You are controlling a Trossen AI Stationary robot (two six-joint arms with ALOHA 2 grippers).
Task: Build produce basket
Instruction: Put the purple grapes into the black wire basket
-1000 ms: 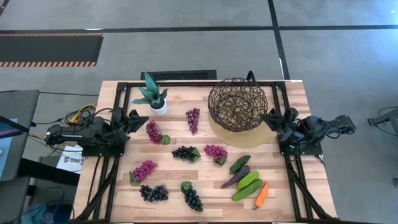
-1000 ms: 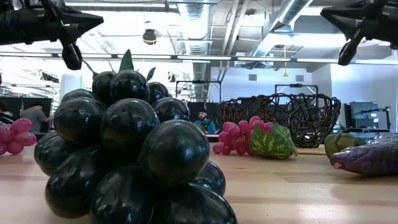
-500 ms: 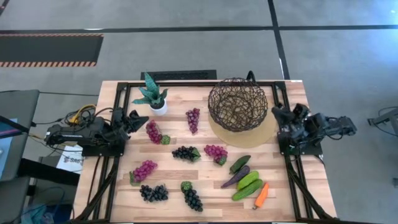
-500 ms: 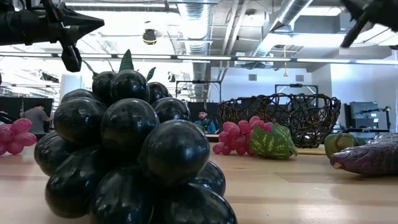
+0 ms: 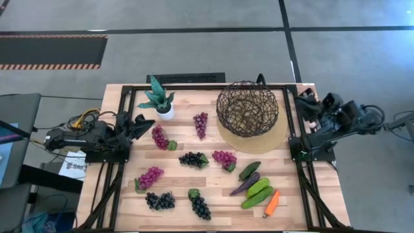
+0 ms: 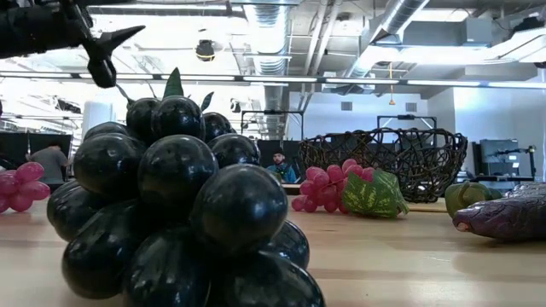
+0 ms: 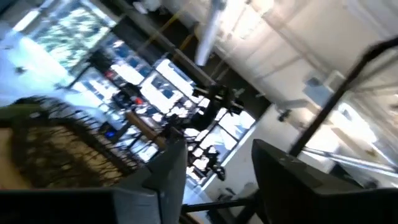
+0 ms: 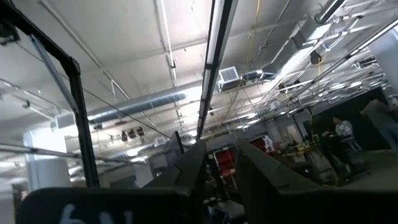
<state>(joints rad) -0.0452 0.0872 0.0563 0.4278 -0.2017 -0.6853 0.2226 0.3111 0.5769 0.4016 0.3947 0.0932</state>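
Observation:
The dark wire basket (image 5: 248,109) stands on a tan disc (image 5: 253,141) at the table's far right. Produce lies loose on the wood: grape bunches (image 5: 193,158) in purple, magenta and black, cucumbers (image 5: 258,188), an eggplant (image 5: 245,185) and a carrot (image 5: 272,202). My left gripper (image 5: 143,123) hovers open at the left edge, near a magenta bunch (image 5: 160,137), with nothing between its fingers (image 7: 166,174). My right gripper (image 5: 303,102) is raised beside the basket at the right edge. Its fingers (image 8: 194,167) stand a little apart, with nothing between them.
A small potted plant (image 5: 158,101) stands at the far left of the table. A black frame (image 5: 123,97) runs around the tabletop. In the low view a black grape bunch (image 6: 171,213) fills the foreground. People stand in the room beyond.
My right gripper has risen from beside the tan disc and drawn toward the table's far right corner, leaving the top of the low view. Nothing on the table has moved.

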